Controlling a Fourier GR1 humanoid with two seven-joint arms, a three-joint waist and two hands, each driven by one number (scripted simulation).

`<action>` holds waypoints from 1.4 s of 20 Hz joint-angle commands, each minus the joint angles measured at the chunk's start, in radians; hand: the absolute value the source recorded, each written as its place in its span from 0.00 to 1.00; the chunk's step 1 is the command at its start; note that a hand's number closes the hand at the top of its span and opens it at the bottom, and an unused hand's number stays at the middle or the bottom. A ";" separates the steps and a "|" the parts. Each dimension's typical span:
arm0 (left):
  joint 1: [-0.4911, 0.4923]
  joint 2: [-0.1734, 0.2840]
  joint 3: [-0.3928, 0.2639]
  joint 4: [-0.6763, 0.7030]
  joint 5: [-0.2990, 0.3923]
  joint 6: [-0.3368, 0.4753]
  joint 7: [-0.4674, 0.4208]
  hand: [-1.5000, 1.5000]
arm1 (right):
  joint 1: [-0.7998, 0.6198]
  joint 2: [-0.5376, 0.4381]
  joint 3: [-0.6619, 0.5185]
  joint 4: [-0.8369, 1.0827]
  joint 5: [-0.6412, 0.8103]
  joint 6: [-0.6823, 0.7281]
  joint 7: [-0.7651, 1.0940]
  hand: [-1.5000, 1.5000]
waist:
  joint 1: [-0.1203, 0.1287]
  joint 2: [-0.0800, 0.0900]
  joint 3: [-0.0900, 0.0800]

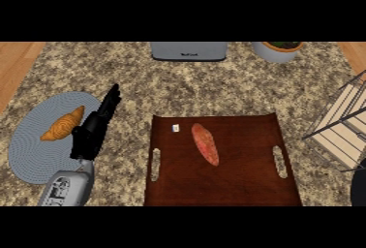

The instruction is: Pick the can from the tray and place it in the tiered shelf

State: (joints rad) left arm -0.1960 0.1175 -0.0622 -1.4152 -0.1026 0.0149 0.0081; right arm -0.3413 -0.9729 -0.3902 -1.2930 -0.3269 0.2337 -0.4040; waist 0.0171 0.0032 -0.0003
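A dark brown tray (221,189) with two handle slots lies in the middle of the counter. On it lies a long reddish, sweet-potato-like thing (205,144), and a tiny white item (175,128) sits near its far left corner. I cannot make out a plain can shape. The tiered shelf (342,131), with pale slats in a dark wire frame, stands at the right edge. My left hand (95,127) rests left of the tray with straight fingers pointing away, holding nothing. A black shape (359,189) at the lower right edge may be my right hand.
A croissant (64,124) lies on a round grey-blue plate (36,155) under and left of my left hand. A grey toaster (189,50) and a potted plant (277,50) stand at the counter's far edge.
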 commanded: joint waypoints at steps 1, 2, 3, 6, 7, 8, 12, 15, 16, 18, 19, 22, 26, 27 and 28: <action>0.017 0.003 0.010 0.000 0.002 -0.019 -0.029 0.50 | -0.130 -0.004 0.025 0.122 0.027 0.050 -0.019 1.00 | -0.005 -0.001 0.000; -0.003 -0.017 -0.007 -0.023 -0.015 0.003 0.025 0.50 | -0.107 0.001 0.006 0.157 0.030 0.076 -0.049 1.00 | -0.008 -0.002 0.000; -0.013 -0.032 -0.003 0.073 -0.031 0.015 -0.054 0.50 | -0.161 0.013 0.037 0.193 0.052 0.061 -0.054 1.00 | -0.006 0.000 0.000; -0.022 0.000 0.031 0.008 0.007 -0.025 0.020 0.50 | -0.128 0.048 0.026 0.199 0.086 0.058 -0.096 1.00 | -0.010 -0.002 0.000; 0.000 -0.009 0.005 0.015 -0.006 -0.016 -0.025 0.50 | -0.101 -0.050 0.047 0.227 0.242 -0.098 -0.063 1.00 | 0.009 0.007 0.000; 0.041 -0.021 -0.021 -0.050 -0.017 -0.006 -0.002 0.50 | -0.126 -0.065 0.038 0.260 0.243 -0.111 -0.035 1.00 | 0.017 0.002 0.001; -0.001 -0.034 -0.017 -0.021 -0.032 0.010 0.030 0.50 | -0.179 0.018 0.071 0.390 0.305 -0.186 -0.088 0.00 | 0.003 0.001 0.001; -0.001 -0.055 -0.009 0.054 -0.045 0.028 -0.022 0.50 | -0.212 0.016 0.053 0.499 0.298 -0.127 -0.147 0.00 | -0.006 0.001 0.001; 0.020 -0.026 0.001 -0.010 -0.025 -0.005 0.001 0.50 | -0.241 0.000 0.039 0.526 0.275 -0.078 -0.136 0.00 | -0.004 0.000 0.001; 0.004 0.001 0.030 0.030 0.003 -0.045 -0.031 0.50 | -0.296 0.002 0.042 0.518 0.252 -0.044 -0.078 0.00 | -0.005 0.000 0.000; 0.039 0.000 0.015 -0.001 -0.014 -0.036 -0.030 0.50 | -0.230 0.001 0.006 0.499 0.210 -0.007 -0.088 0.00 | -0.012 -0.003 0.000; -0.001 -0.023 0.024 0.001 -0.013 -0.008 0.013 0.50 | -0.310 -0.004 0.007 0.586 0.188 0.067 -0.076 0.00 | -0.002 0.000 0.001; -0.005 -0.024 0.024 -0.007 -0.026 -0.002 0.021 0.50 | -0.317 -0.027 0.005 0.575 0.164 0.161 -0.033 0.00 | -0.010 -0.003 0.000; 0.003 -0.033 0.017 0.036 -0.020 -0.020 -0.015 0.50 | -0.338 -0.053 -0.003 0.572 0.158 0.182 -0.027 0.00 | -0.011 -0.002 0.000; 0.030 -0.032 -0.009 -0.072 -0.045 0.000 0.036 0.50 | -0.358 -0.060 0.000 0.593 0.157 0.199 -0.012 0.00 | -0.005 -0.003 0.000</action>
State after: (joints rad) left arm -0.1958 0.0900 -0.0494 -1.4176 -0.1296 0.0072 0.0149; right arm -0.6593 -1.0163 -0.3877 -0.7154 -0.1495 0.3677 -0.4535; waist 0.0099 0.0016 0.0002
